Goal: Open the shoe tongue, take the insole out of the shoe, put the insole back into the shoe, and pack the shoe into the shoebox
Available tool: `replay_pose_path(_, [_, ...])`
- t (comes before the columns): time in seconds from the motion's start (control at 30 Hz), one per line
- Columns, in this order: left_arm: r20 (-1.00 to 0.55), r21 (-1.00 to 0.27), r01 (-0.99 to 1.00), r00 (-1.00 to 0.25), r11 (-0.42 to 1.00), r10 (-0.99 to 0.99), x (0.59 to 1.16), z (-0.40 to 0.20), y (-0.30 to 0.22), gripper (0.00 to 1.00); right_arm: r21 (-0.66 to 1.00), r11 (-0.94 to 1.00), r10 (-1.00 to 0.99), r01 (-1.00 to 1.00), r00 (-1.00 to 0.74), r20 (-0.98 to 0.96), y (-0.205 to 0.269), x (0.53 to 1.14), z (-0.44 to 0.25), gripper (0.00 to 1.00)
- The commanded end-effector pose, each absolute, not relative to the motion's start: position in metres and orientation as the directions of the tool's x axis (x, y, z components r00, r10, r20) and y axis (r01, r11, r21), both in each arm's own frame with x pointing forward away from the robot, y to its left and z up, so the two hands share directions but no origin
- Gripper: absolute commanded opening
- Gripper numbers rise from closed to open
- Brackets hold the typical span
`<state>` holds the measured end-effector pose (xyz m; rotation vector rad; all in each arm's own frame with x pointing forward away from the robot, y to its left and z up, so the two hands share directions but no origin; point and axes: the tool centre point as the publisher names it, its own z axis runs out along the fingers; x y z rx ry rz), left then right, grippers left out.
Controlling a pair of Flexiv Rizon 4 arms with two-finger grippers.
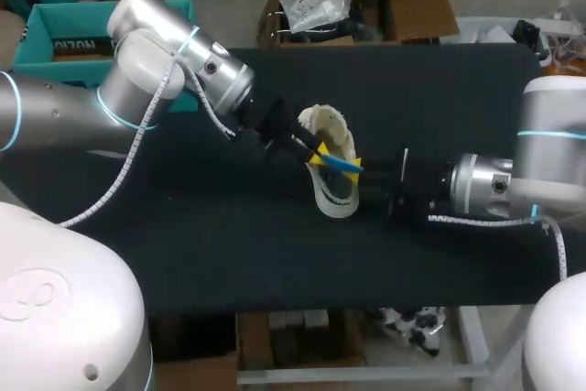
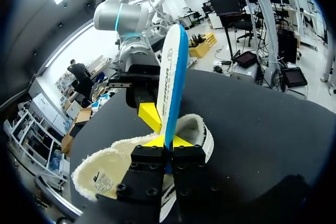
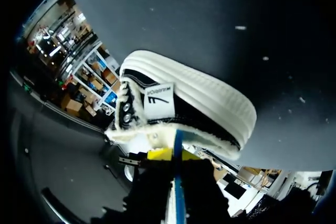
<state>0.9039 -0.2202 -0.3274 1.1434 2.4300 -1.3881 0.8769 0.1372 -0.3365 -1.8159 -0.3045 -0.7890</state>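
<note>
insole (image 2: 170, 77) upright above shoe (image 1: 334, 194), lower end hidden behind left hand (image 2: 169, 141) | shoe mid-desk (image 1: 439, 98) | both left hand and right hand (image 3: 175, 154) clamped on insole | teal shoebox (image 1: 55, 38) far-left, partly behind left arm, contents unclear

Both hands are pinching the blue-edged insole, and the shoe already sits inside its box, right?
Not quite: the head view shows the shoe lying on the black table, not in a box. The left hand and right hand do both pinch the insole.
</note>
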Motion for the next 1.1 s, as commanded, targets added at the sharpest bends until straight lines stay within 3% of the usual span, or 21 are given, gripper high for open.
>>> replay_pose_path(0.03, [-0.435, -0.695, 0.652, -0.717, 0.303, 0.544, 0.909, -0.334, -0.225, 0.00, -0.744, -0.370, -0.157, 0.556, 0.752, 0.640, 0.137, 0.891, -0.345, 0.00])
replay_pose_path(0.33, [-0.402, -0.716, 0.615, -0.750, 0.330, 0.526, 0.922, -0.342, -0.224, 0.00, -0.762, -0.384, -0.160, 0.521, 0.776, 0.611, 0.136, 0.906, -0.355, 0.00])
replay_pose_path(0.43, [-0.404, -0.726, 0.616, -0.742, 0.306, 0.535, 0.918, -0.337, -0.219, 0.30, -0.767, -0.390, -0.165, 0.509, 0.781, 0.602, 0.134, 0.906, -0.357, 0.00])
replay_pose_path(0.53, [-0.420, -0.725, 0.629, -0.726, 0.281, 0.544, 0.906, -0.332, -0.216, 0.38, -0.773, -0.395, -0.173, 0.497, 0.786, 0.593, 0.133, 0.906, -0.359, 0.00])
replay_pose_path(0.63, [-0.432, -0.718, 0.641, -0.715, 0.270, 0.549, 0.903, -0.328, -0.216, 0.31, -0.775, -0.397, -0.176, 0.491, 0.788, 0.590, 0.133, 0.905, -0.360, 0.00])
replay_pose_path(0.67, [-0.435, -0.717, 0.645, -0.712, 0.267, 0.551, 0.901, -0.328, -0.217, 0.20, -0.776, -0.397, -0.177, 0.490, 0.788, 0.589, 0.133, 0.905, -0.360, 0.00])
replay_pose_path(0.7, [-0.437, -0.715, 0.647, -0.710, 0.265, 0.552, 0.900, -0.327, -0.217, 0.00, -0.776, -0.399, -0.178, 0.488, 0.789, 0.588, 0.133, 0.905, -0.360, 0.00])
replay_pose_path(1.03, [-0.438, -0.704, 0.656, -0.703, 0.273, 0.561, 0.896, -0.332, -0.224, 0.00, -0.778, -0.403, -0.184, 0.482, 0.790, 0.585, 0.135, 0.896, -0.358, 0.00])
replay_pose_path(1.07, [-0.438, -0.703, 0.656, -0.704, 0.274, 0.560, 0.898, -0.332, -0.223, 0.00, -0.777, -0.401, -0.184, 0.485, 0.789, 0.587, 0.135, 0.893, -0.357, 0.10])
replay_pose_path(1.1, [-0.438, -0.703, 0.655, -0.705, 0.277, 0.558, 0.899, -0.332, -0.223, 0.00, -0.776, -0.401, -0.184, 0.487, 0.787, 0.589, 0.135, 0.890, -0.355, 0.36])
